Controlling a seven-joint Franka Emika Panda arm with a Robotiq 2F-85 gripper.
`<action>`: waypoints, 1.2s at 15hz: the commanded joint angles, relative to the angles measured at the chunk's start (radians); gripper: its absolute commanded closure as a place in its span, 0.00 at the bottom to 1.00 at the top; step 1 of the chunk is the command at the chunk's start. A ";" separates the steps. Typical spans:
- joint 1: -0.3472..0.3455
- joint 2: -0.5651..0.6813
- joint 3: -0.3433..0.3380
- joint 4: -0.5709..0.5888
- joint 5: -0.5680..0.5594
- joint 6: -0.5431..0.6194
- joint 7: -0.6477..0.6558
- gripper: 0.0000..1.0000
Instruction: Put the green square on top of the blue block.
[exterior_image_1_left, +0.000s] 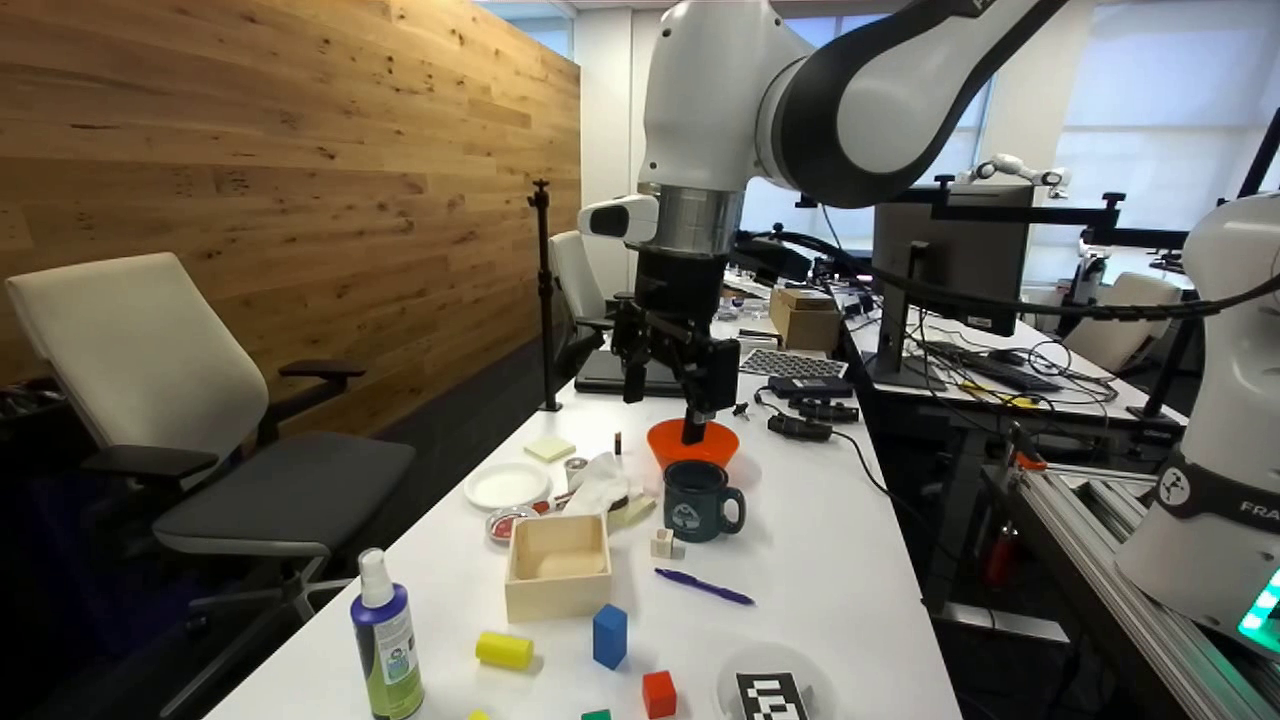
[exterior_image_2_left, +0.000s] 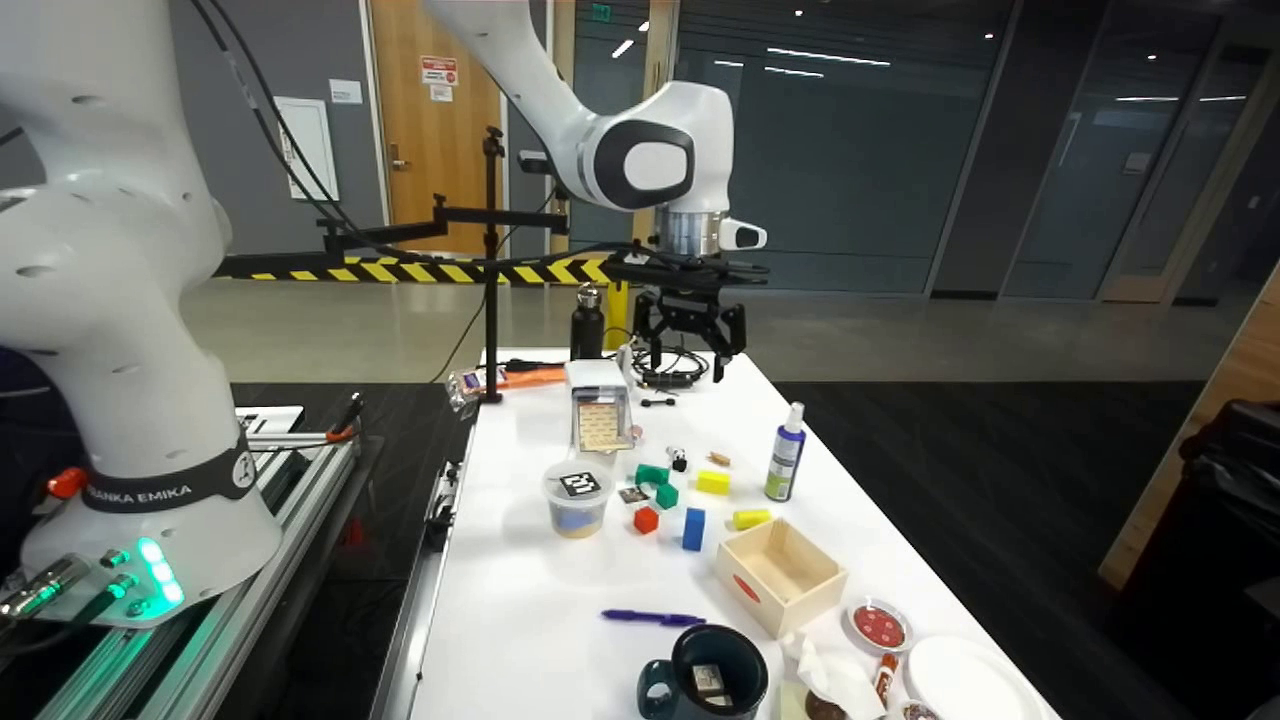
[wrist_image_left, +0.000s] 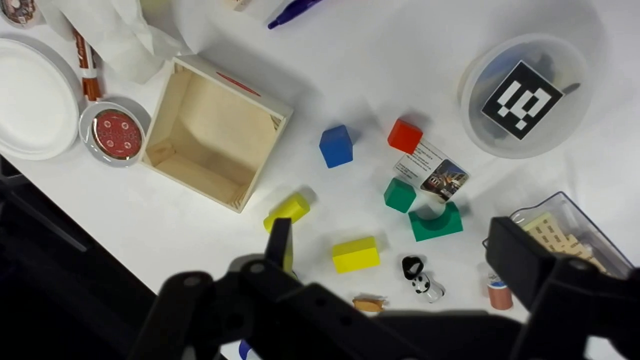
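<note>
Nearest the lens in the wrist view, the gripper (wrist_image_left: 397, 241) is released, its fingers (wrist_image_left: 515, 250) spread wide apart; in both exterior views it hangs above the white table (exterior_image_1_left: 830, 560). Down on that table sits the green square (wrist_image_left: 400, 195), just beside the green arch (wrist_image_left: 440, 226) and the edge of a photo card (wrist_image_left: 425, 170); whether it touches either is hard to tell. Apart from it, on the same table, the blue block (wrist_image_left: 336, 146) stands upright, with the red cube (wrist_image_left: 405, 136) near both. The yellow cylinder (wrist_image_left: 287, 210) lies on its side near the wooden box (wrist_image_left: 272, 105), while the yellow block (wrist_image_left: 356, 255) rests between the cylinder and a small spotted figure (wrist_image_left: 421, 283). Farther out, a translucent tub (wrist_image_left: 550, 127) carries a black-and-white marker (wrist_image_left: 522, 97) on top, and past the box lie a red-patterned dish (wrist_image_left: 117, 135), crumpled white paper (wrist_image_left: 115, 35) and a white plate (wrist_image_left: 30, 100). In an exterior view the dark mug (exterior_image_1_left: 690, 500) stands close to the orange bowl (exterior_image_1_left: 715, 450), with a purple pen (exterior_image_1_left: 703, 587) nearby; the spray bottle (exterior_image_1_left: 388, 640) stands upright toward the table's edge. Off the table, an office chair (exterior_image_1_left: 280, 490) stands before a wood-clad wall (exterior_image_1_left: 300, 150), and on another desk farther back a dark monitor (exterior_image_1_left: 960, 250) stands among cables (exterior_image_1_left: 1075, 365).
</note>
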 joint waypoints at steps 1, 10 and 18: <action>0.001 0.051 0.008 0.017 0.022 0.052 -0.024 0.00; -0.014 0.219 0.059 0.091 0.021 0.118 -0.055 0.00; -0.017 0.362 0.114 0.234 0.026 0.021 -0.125 0.00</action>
